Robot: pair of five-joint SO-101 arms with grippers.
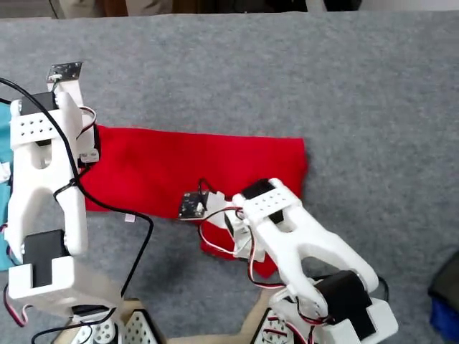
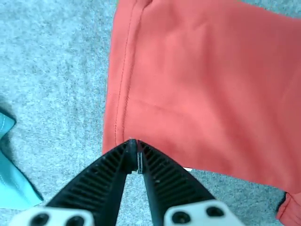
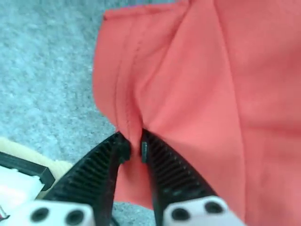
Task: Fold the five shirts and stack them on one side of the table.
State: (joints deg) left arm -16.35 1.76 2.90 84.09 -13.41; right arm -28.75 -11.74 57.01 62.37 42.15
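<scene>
Red shirt (image 1: pixel 179 168) lay spread flat on the grey felt table (image 1: pixel 358 86), near the middle, long side running across in the high view. One end of it was folded under or bunched toward the arm bases.

Your left gripper (image 2: pixel 135 149) was above the shirt's left corner. Jaws were drawn together, tips meeting above the stitched hem, with nothing pinched between them. The cloth around that corner lay smooth.

Your right gripper (image 3: pixel 133 147) was at the near edge of the shirt, further right. Jaws were clamped on a ridge of red cloth. The fabric rose into the tips and creased away from them, with a loose flap hanging below.

Teal cloth (image 2: pixel 11 188) lay at the table's left edge, just beside your left arm and apart from the red shirt. Dark blue item (image 1: pixel 446 301) sat at the right edge.
</scene>
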